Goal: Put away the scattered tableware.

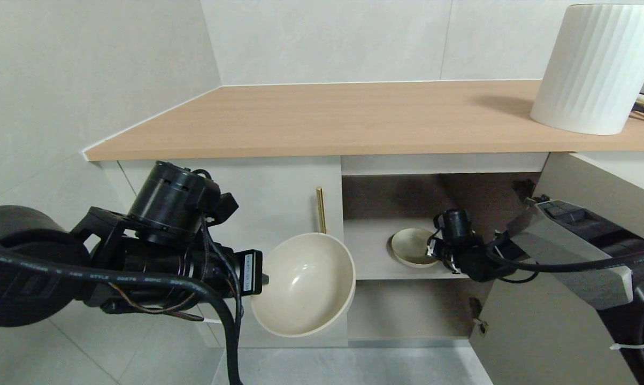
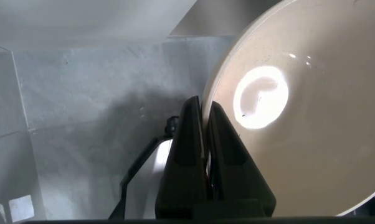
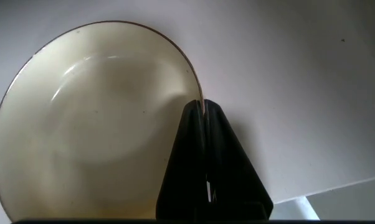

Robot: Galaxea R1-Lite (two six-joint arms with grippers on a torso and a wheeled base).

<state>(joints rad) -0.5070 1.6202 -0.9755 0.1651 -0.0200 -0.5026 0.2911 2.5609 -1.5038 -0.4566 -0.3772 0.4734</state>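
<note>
Wooden worktop (image 1: 322, 117) up top with a ribbed white tub (image 1: 595, 69) toward its right end, and under it the cabinet (image 1: 236, 187) with the right-hand door (image 1: 541, 310) swung open. My left gripper (image 1: 260, 278) is clamped tight on the rim of the big cream bowl (image 1: 306, 283), which hangs tipped on its side in front of the closed door, below the worktop's front edge. My right gripper (image 1: 439, 254) is inside, pinched shut on the rim of the small bowl (image 1: 412, 247), which sits on or just above the shelf (image 1: 370, 256) near its front edge; can't tell if it's touching. So I'd guess about halfway: small bowl needs releasing, and the big bowl hasn't gone in yet.
</note>
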